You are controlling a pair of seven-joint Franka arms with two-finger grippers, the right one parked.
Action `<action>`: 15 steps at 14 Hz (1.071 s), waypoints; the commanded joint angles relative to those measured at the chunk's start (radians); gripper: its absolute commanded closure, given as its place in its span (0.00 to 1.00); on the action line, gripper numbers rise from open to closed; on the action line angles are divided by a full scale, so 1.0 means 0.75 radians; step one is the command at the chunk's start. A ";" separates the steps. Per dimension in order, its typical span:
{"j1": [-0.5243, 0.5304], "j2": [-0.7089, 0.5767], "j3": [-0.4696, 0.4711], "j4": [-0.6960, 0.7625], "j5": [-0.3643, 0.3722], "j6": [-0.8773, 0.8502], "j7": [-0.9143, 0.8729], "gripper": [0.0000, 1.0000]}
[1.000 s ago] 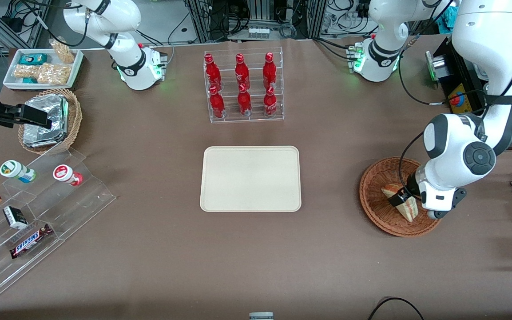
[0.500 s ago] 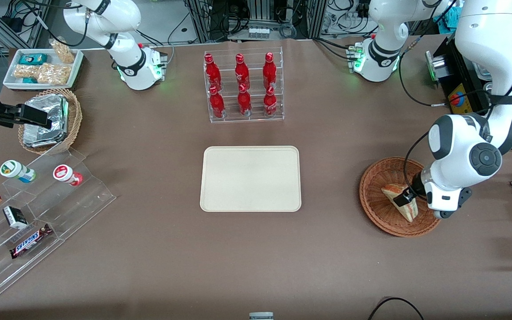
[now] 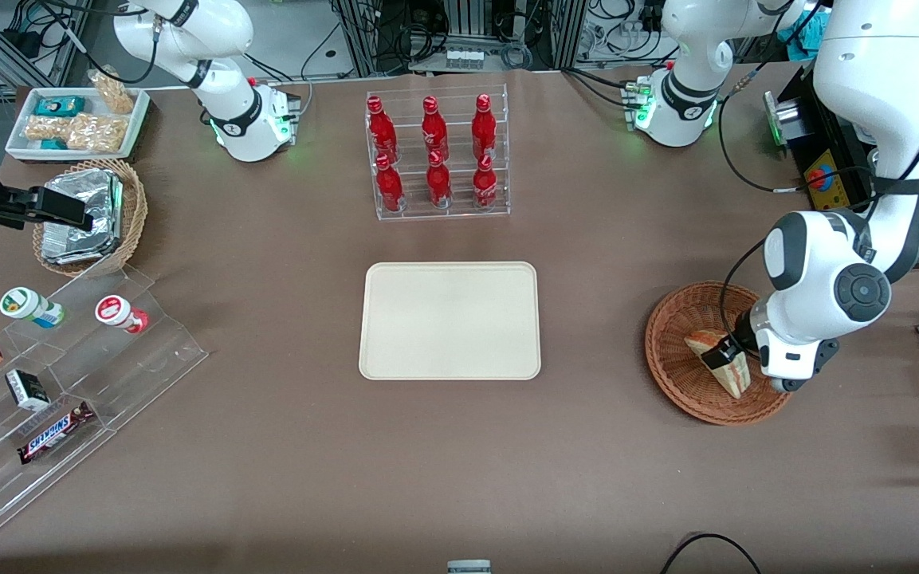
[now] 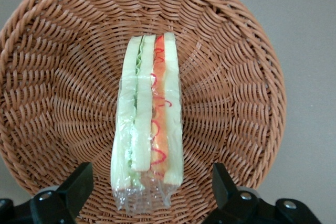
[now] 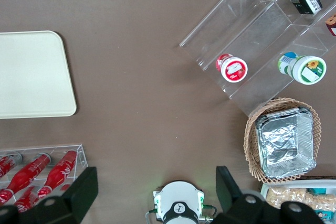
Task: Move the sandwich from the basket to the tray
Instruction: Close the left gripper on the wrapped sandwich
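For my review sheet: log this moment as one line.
end effector: open, above sandwich | sandwich: in basket, ungrasped | tray: bare

White arm, dark joint caps, black tool.

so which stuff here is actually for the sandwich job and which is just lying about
For the job: triangular white-bread sandwich; round reddish-brown wicker basket holding it; flat cream rectangular tray; left claw, open above the sandwich.
Lying about: red bottles; foil packs; Snickers bar.
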 commanded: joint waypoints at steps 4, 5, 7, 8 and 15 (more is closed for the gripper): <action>0.001 0.037 0.005 0.006 0.014 0.034 0.011 0.13; 0.001 0.037 0.019 0.000 0.014 0.034 0.011 0.27; -0.001 0.039 0.027 -0.006 0.034 0.031 0.011 0.56; -0.001 0.037 0.027 -0.006 0.036 0.031 0.011 0.67; 0.001 0.047 0.029 -0.006 0.034 0.027 -0.004 0.89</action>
